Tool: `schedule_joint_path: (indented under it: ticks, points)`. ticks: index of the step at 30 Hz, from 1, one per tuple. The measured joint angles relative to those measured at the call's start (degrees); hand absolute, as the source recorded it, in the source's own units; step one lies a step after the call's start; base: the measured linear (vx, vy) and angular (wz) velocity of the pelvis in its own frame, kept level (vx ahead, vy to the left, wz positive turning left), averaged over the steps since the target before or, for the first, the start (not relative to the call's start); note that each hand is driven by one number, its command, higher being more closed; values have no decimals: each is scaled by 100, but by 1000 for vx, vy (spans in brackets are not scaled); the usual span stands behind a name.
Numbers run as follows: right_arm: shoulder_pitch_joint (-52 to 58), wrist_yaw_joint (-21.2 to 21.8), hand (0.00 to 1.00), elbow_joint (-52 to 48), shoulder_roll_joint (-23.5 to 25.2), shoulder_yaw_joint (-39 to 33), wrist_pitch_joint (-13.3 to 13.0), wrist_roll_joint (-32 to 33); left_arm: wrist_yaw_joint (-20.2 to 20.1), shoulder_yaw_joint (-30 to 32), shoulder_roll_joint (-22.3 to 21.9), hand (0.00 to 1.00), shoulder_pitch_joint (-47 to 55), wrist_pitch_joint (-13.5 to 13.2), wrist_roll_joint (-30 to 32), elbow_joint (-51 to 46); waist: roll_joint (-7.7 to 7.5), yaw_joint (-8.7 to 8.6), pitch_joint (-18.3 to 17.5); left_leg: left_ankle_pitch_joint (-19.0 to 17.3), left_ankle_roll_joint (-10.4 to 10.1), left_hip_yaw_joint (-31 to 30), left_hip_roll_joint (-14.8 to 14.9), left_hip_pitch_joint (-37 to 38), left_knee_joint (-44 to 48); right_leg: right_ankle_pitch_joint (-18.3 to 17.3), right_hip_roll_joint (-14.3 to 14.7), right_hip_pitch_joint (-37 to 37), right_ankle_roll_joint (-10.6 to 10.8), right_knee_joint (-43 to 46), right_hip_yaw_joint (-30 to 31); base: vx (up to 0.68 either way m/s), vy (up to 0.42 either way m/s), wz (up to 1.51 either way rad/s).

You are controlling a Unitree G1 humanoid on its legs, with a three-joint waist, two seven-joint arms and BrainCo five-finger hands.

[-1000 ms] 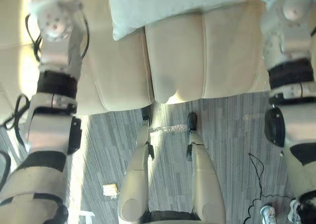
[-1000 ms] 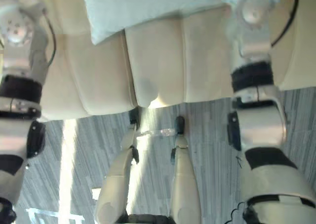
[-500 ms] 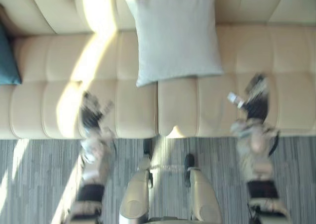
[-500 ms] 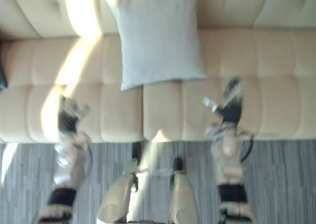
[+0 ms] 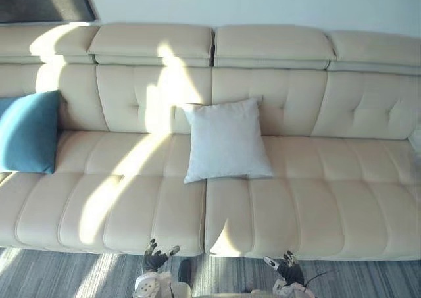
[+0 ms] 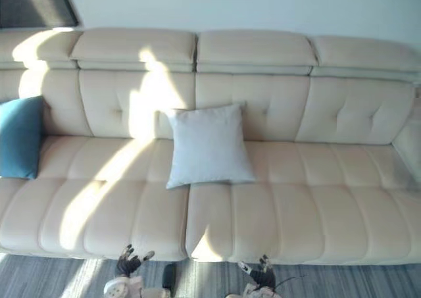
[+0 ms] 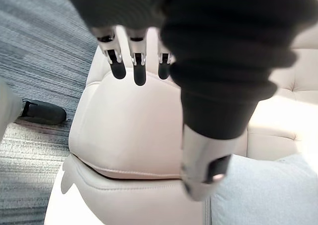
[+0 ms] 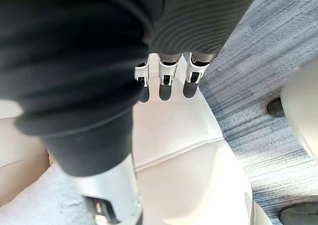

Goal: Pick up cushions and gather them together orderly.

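Beige sofa [image 5: 316, 206]: 1 white cushion [image 5: 227, 140] mid-seat, 1 blue cushion [image 5: 26, 132] far left.

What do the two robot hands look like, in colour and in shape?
The left robot hand and the right robot hand look alike: slim silver fingers with dark rounded tips, a silver thumb, and a dark ribbed cover over the back and the wrist.
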Motion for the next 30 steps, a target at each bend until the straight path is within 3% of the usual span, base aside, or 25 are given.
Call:
schedule_joint_path:
  ticks: [6,10,13,14,16,19,20,21,23,25,26,27,28,29,30]
  points:
    - [-305,37,0,253,7,35,29,-24,-23,-4,8,0,-194,2,10,310,23,9,-10,-46,37,349,1,9,-8,267,7,54,58,-349,293,32,20,-26]
    - [-567,31,0,374,-13,310,87,-229,-7,-232,80,0,-348,6,118,398,-52,37,66,-112,62,608,44,88,-6,304,12,-119,104,-85,453,-7,26,-36]
    - [-751,26,0,346,3,543,113,-260,1,-436,97,0,-439,30,113,374,-28,22,167,-92,132,766,216,142,38,184,43,-631,110,1064,330,-71,-7,-20]
    - [-755,27,0,341,4,613,125,-299,5,-386,59,0,-541,38,112,342,-54,27,177,-110,173,711,216,-2,181,-92,-74,-944,35,2154,233,-78,-58,19]
    - [-711,36,0,351,15,661,131,-408,22,-373,85,0,-587,37,104,156,-241,60,76,-115,180,566,180,-410,627,-351,-361,-996,148,3503,245,-71,-115,52]
    - [-749,29,0,346,5,647,128,-427,34,-347,137,0,-639,40,85,20,-430,134,4,-113,181,527,137,-1022,1268,-258,-634,-528,262,3613,479,-99,-196,37]
    - [-893,23,0,357,-23,620,133,-427,36,-266,101,0,-707,65,41,19,-445,216,69,-115,173,531,209,-1289,1613,-261,-531,-162,455,2959,582,-285,-277,-1]
    - [-993,3,0,348,-94,612,132,-427,39,-262,-18,0,-735,69,-20,6,-181,304,169,-83,131,536,440,-1391,1745,-482,-330,15,470,2607,443,-344,-319,-2]
    - [-965,-71,0,339,-200,598,126,-427,43,-335,-205,0,-539,64,-54,-13,36,341,184,75,21,557,691,-1429,1736,-815,-98,329,452,2093,86,-331,-273,5]
    - [-948,-142,0,341,-285,609,124,-426,34,-451,-212,0,-473,55,-67,-50,177,338,132,475,-74,509,806,-1630,1611,-1146,99,331,379,1895,-151,-339,-231,38]
    - [-961,-168,0,350,-378,585,125,-427,28,-578,-215,0,-521,51,-66,-36,293,284,212,1114,-30,520,870,-1616,1194,-1165,271,304,369,1880,-300,-422,-164,73]
    - [-920,-189,0,359,-380,503,128,-429,32,-623,-203,0,-539,50,-64,-14,271,243,269,1788,-66,567,865,-1625,800,-1147,314,252,340,1854,-493,-495,-137,70]
    - [-913,-190,0,374,-344,466,133,-430,28,-619,-200,0,-562,55,-63,9,224,234,333,1660,-134,589,853,-1656,967,-1168,283,249,227,1869,-630,-386,-89,37]
    - [-924,-201,0,383,-316,382,131,-430,33,-498,-204,0,-571,47,-61,-82,117,293,343,739,-75,725,767,-1744,1667,-1246,180,127,-189,1890,-898,-331,-107,-16]
    - [-935,-190,0,379,-318,379,128,-431,34,-396,-194,0,-625,53,-60,-72,17,290,373,-112,44,728,663,-1825,2381,-1347,72,37,-379,1832,-966,-232,-95,-38]
